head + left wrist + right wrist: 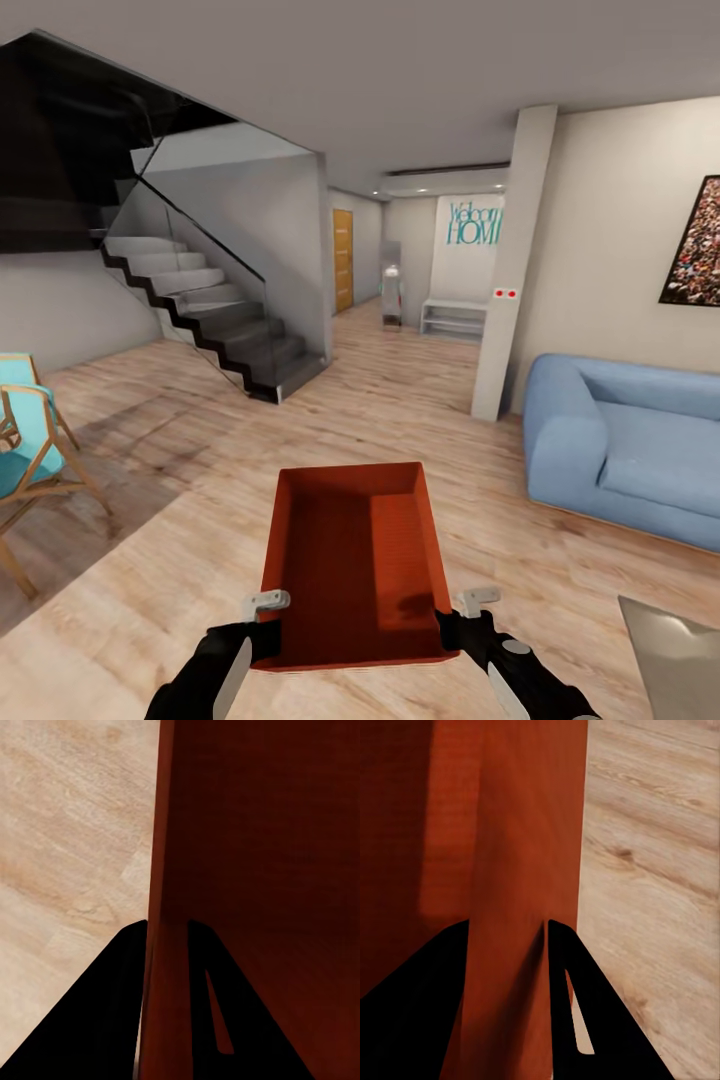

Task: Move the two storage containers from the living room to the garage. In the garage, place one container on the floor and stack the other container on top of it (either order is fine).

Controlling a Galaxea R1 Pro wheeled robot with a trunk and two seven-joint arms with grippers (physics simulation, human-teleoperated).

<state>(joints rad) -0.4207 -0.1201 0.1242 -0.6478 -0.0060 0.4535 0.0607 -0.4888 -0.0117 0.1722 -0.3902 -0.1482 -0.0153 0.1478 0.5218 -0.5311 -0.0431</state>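
- A living room with wood plank floor (420,400), grey staircase (215,320) and blue sofa (630,450).
- An orange-red bin (352,570) held above the floor, between both arms.
- Left end effector (262,628) and right end effector (462,620) each clamp a side wall.

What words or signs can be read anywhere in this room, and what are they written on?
"Welcome HOME" in teal lettering, on the white wall at the far end of the hallway; the pillar cuts off the right edge, so the last letters are partly hidden.
The framed picture on the right wall shows a crowd and has no readable text.
The orange container bears no label.
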